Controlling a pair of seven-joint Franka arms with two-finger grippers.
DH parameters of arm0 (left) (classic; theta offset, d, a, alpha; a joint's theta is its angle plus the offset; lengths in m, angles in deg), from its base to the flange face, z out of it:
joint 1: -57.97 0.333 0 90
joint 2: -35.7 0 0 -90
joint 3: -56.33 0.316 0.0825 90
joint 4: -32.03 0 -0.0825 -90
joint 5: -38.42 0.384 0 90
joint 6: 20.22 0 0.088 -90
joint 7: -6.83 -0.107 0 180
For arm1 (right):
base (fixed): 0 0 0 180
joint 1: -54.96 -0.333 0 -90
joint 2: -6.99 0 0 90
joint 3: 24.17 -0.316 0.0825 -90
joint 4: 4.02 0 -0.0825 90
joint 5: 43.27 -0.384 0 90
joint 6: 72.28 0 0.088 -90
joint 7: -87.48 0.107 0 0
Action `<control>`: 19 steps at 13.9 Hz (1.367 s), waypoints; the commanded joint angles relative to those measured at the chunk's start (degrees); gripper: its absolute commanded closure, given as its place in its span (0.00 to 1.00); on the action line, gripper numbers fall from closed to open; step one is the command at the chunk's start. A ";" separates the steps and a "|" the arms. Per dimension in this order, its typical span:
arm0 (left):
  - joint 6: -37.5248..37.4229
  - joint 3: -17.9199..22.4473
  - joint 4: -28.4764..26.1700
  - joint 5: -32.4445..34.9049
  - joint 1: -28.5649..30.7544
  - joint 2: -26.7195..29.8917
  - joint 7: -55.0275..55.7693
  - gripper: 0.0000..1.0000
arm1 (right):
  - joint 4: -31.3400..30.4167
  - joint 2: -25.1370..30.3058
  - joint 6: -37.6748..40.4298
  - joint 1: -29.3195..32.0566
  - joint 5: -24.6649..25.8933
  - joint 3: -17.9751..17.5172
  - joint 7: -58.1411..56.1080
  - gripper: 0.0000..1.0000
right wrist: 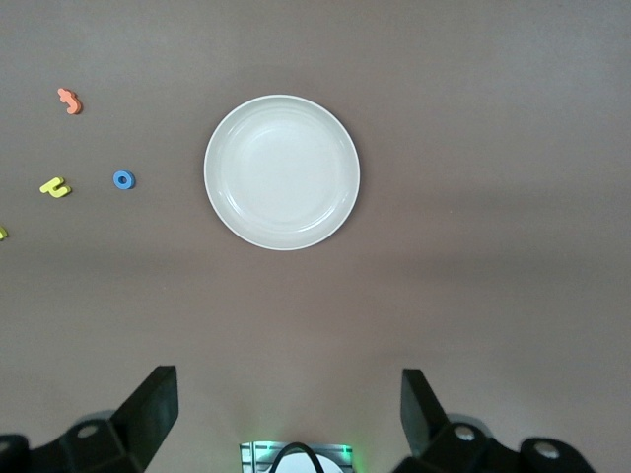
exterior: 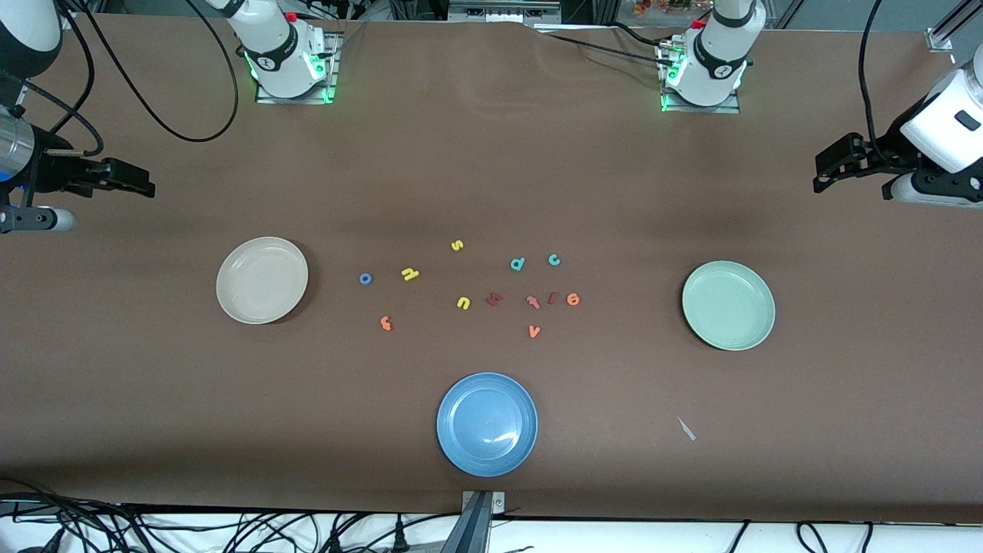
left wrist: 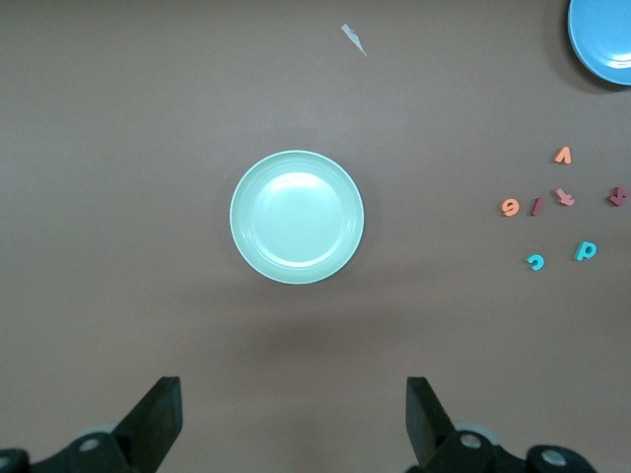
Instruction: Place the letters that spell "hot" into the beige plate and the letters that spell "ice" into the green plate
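Even overhead light, sharp frames, soft glare spot on blue plate [exterior: 487, 424], faint shadows beside plates, green base LEDs

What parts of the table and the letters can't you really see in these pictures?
- Left wrist view: the blue plate is cut off by the picture's edge; the yellow letters and the beige plate are outside it.
- Right wrist view: one yellow letter is cut by the edge, so its shape is unclear; the green plate is outside it.
- Front view: the dark red angular letter is too small to read.
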 commanded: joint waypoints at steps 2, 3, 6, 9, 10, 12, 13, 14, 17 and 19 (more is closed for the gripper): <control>-1.28 -0.09 1.80 -0.84 0.40 -0.78 -0.54 0.00 | 1.63 -0.70 1.22 0.36 -1.07 -0.07 0.37 0.00; -1.28 -0.09 1.80 -0.84 0.32 -0.78 -0.54 0.00 | 1.63 -0.70 1.22 0.36 -1.07 -0.07 0.46 0.00; -1.28 -0.09 1.80 -0.84 0.32 -0.78 -0.54 0.00 | 1.63 -0.70 1.22 0.36 -1.07 -0.07 0.64 0.00; -1.28 -0.09 1.80 -0.84 0.40 -0.69 -0.63 0.00 | 1.63 -0.79 1.31 0.36 -1.16 -0.07 0.64 0.00; -1.28 -0.09 1.80 -0.84 0.40 -0.78 -0.63 0.00 | 1.54 -0.71 1.31 0.36 -1.07 -0.07 0.81 0.00; -1.28 -0.09 1.80 -0.84 0.40 -0.78 -0.54 0.00 | 1.63 -0.70 1.31 0.27 -1.16 -0.07 0.99 0.00; -1.28 -0.09 1.80 -0.84 0.40 -0.78 -0.54 0.00 | 1.63 -0.70 1.31 0.27 -1.16 -0.07 0.99 0.00; -1.28 -0.09 1.80 -0.84 0.40 -0.69 -0.54 0.00 | 1.63 -0.70 1.31 0.18 -1.16 -0.07 0.99 0.00; -1.28 -0.09 1.80 -0.84 0.40 -0.69 -0.54 0.00 | 1.63 -0.79 1.31 0.18 -1.16 -0.07 0.90 0.00; -1.28 -0.09 1.80 -0.84 0.40 -0.69 -0.63 0.00 | 1.54 -0.70 1.31 0.18 -1.16 -0.07 1.08 0.00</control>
